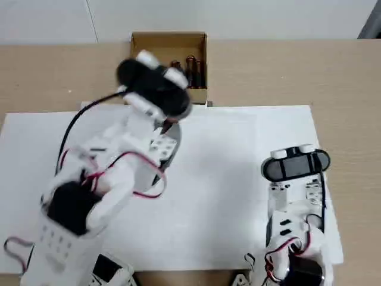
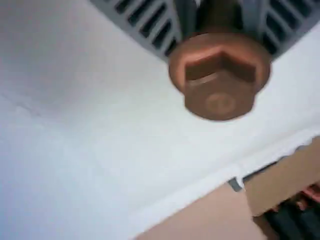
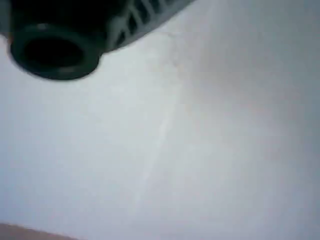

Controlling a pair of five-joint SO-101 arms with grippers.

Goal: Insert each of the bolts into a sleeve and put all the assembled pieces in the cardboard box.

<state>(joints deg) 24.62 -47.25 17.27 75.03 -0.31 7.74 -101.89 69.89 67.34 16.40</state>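
My left gripper is shut on a brown bolt, whose hexagonal head points at the camera between grey ribbed fingers. It hangs over the white sheet just short of the cardboard box. In the high view the left arm stretches to the box's front edge. Brown bolts in black sleeves lie inside the box. My right gripper is shut on a black sleeve, open end toward the camera, above the sheet. The right arm stays at the right side.
A large white sheet covers the wooden table. The box stands just past the sheet's far edge. Red and black cables trail along the left arm.
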